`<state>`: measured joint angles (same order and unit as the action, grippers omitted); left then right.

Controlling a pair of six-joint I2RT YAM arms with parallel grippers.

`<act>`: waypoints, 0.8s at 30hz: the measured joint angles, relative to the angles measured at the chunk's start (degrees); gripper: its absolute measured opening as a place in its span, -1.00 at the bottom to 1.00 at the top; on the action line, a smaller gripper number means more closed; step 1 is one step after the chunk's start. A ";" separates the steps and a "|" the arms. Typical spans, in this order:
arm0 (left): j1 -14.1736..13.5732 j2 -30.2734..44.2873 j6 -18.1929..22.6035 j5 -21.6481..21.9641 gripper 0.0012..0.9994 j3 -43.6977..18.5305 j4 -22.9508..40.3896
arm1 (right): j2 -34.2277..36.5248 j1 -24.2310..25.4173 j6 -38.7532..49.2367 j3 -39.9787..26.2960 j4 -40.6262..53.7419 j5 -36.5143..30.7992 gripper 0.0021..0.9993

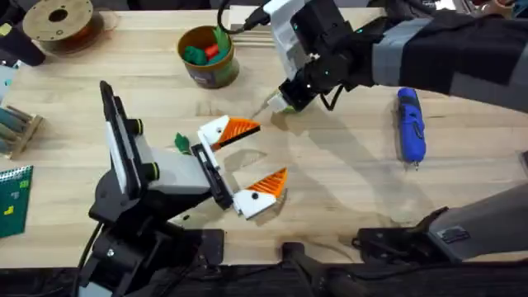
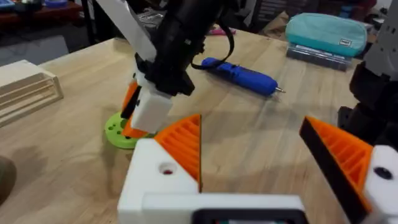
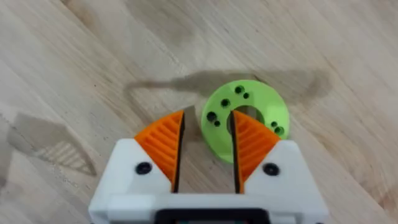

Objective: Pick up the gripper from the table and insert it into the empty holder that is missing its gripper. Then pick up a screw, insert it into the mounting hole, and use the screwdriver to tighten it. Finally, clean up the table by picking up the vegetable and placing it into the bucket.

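My left gripper (image 1: 252,158) stands open above the table's middle, each white mount bearing an orange ribbed wedge. The holder (image 2: 155,180) carries the gripper (image 2: 185,146); its mounting hole (image 2: 166,169) looks light, while the other mount shows a dark screw head. My right gripper (image 3: 206,134) hovers over a lime-green ring (image 3: 255,109) with dark dots in it. Its pads stand a narrow gap apart, with the ring's edge between them. The blue screwdriver (image 1: 410,124) lies at the right. The dark green vegetable (image 1: 181,142) lies beside the left arm. The bucket (image 1: 198,74) stands at the back.
A brown filament spool (image 1: 59,21) sits at the back left, with a wooden rack (image 1: 16,128) and a green board (image 1: 12,194) along the left edge. A teal case (image 2: 326,31) lies beyond the screwdriver. Bare wood lies between the ring and the screwdriver.
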<state>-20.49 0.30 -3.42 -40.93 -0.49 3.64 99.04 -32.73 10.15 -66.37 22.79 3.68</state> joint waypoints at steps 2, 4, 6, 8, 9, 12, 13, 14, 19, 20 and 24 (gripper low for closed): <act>0.00 0.00 0.00 0.00 0.97 0.00 0.00 | 0.02 0.00 0.05 0.00 -0.55 -0.03 -0.15; 0.00 0.00 0.00 0.00 0.97 0.00 0.00 | 0.11 0.00 0.17 0.00 -0.52 -0.04 -0.16; 0.00 0.01 0.00 0.00 0.97 0.00 0.00 | 0.62 0.00 0.17 0.00 -0.60 -0.04 -0.16; 0.00 0.02 0.00 0.00 0.97 0.00 0.00 | 1.62 0.00 0.17 0.00 -0.61 -0.04 -0.17; 0.00 0.00 0.00 0.00 0.97 0.00 0.00 | 2.28 0.00 0.17 0.00 -0.61 -0.03 -0.17; 0.00 0.01 0.00 0.00 0.97 0.00 0.00 | 4.01 0.00 0.17 0.00 -0.78 -0.11 -0.19; 0.00 0.00 0.00 0.00 0.97 0.00 0.00 | 4.27 0.00 0.17 0.00 -1.00 -0.46 -0.21; 0.00 0.00 0.00 0.00 0.98 0.00 0.00 | 4.33 0.02 0.17 0.00 -1.13 -0.63 -0.24; 0.00 0.01 0.00 0.00 0.97 0.00 0.00 | 4.33 0.01 0.20 0.00 -1.38 -1.21 -0.35; 0.00 0.02 0.00 0.00 0.97 0.00 0.00 | 4.31 0.02 0.18 0.00 -1.40 -1.34 -0.38; 0.00 0.01 0.00 0.00 0.97 0.00 0.00 | 4.31 0.00 0.19 -0.49 -0.54 -1.45 -0.33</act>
<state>-20.49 0.31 -3.42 -40.93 -0.49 3.64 103.35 -32.73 10.34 -66.86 22.24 2.23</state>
